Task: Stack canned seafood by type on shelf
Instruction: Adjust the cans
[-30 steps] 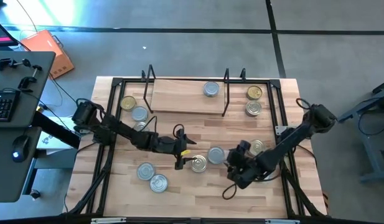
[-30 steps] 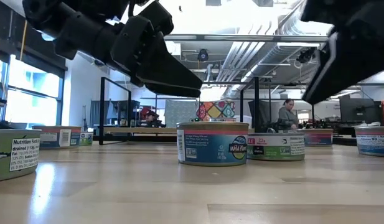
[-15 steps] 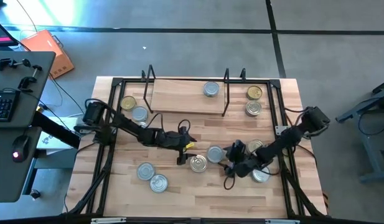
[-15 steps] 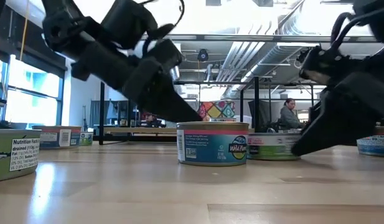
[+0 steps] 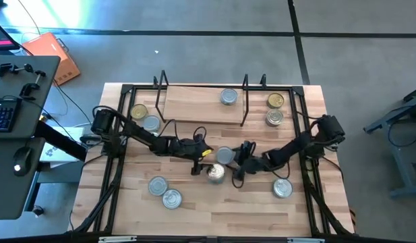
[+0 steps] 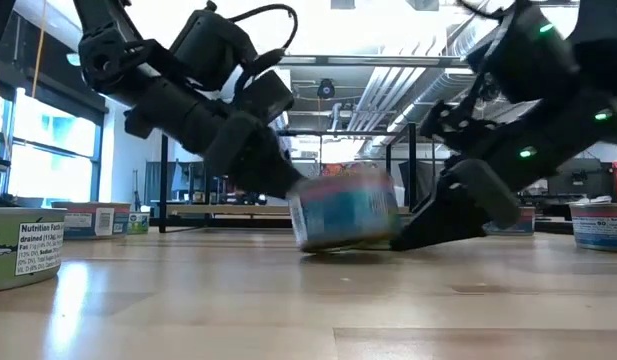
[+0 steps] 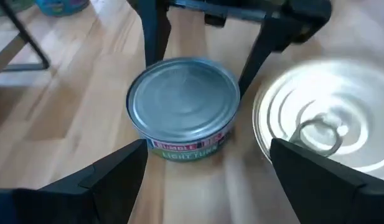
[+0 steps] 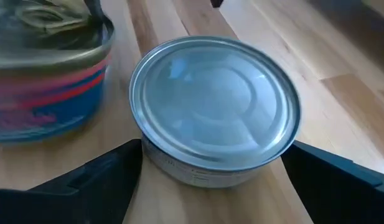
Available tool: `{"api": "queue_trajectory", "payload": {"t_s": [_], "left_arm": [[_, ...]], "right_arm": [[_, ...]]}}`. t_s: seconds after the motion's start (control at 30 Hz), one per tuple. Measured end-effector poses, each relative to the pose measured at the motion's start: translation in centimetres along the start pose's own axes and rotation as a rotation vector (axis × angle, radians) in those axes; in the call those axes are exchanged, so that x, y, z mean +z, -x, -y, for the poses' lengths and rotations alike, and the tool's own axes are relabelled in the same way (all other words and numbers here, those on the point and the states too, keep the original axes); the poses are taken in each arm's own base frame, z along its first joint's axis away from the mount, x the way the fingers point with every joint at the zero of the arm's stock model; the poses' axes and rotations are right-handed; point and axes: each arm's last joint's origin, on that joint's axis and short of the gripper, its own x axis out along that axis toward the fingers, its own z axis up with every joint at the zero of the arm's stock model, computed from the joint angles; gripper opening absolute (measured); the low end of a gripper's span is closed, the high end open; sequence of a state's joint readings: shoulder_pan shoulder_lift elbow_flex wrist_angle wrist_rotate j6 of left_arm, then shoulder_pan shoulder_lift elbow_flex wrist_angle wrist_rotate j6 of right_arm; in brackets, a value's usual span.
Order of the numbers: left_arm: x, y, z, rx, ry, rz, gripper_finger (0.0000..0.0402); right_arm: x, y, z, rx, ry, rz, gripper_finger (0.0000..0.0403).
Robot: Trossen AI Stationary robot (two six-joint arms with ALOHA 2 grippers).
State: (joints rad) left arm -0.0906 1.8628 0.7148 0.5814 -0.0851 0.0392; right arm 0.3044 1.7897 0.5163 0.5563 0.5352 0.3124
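Fingers of the right gripper [image 5: 236, 160] and left gripper [image 5: 197, 164] both stand open around the plain-lidded tuna tin [image 5: 224, 156] mid-worktop, touching a ring-pull tin [image 5: 216, 173]; one should back off, the other close squarely before lifting toward the shelf [image 5: 194, 108].

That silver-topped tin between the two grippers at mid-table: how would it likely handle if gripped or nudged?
The tin looks rigid metal, so it should hold its shape in a grip. Being short and wide, it probably slides rather than tips. Its smooth rounded wall may slip between the open jaws of the right gripper unless squeezed squarely.
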Motion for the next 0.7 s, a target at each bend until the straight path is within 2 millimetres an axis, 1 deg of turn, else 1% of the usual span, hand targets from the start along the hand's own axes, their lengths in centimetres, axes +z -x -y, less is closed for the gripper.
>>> {"api": "queue_trajectory", "payload": {"t_s": [0.1, 0.2, 0.3, 0.53, 0.7], "left_arm": [[-1.3, 0.6, -0.1, 0.033, -0.011, -0.087, 0.0335], [-1.1, 1.3, -0.2, 0.065, 0.020, -0.089, 0.0335], [-1.1, 1.8, 0.3, 0.053, 0.035, -0.093, 0.0335], [0.6, 2.4, 2.4, -0.020, 0.020, 0.047, 0.0335], [1.1, 2.4, 4.0, -0.070, 0.010, 0.134, 0.0335]], "right_arm": [[0.4, -0.6, 0.8, 0.038, 0.014, -0.004, 0.0374], [0.8, -0.8, 1.3, 0.069, 0.028, 0.001, 0.0374], [0.9, -0.8, 1.4, 0.070, 0.027, 0.005, 0.0374], [0.9, -0.8, 1.4, 0.071, 0.026, 0.000, 0.0374], [0.9, -0.8, 1.4, 0.072, 0.021, -0.001, 0.0374]]}}
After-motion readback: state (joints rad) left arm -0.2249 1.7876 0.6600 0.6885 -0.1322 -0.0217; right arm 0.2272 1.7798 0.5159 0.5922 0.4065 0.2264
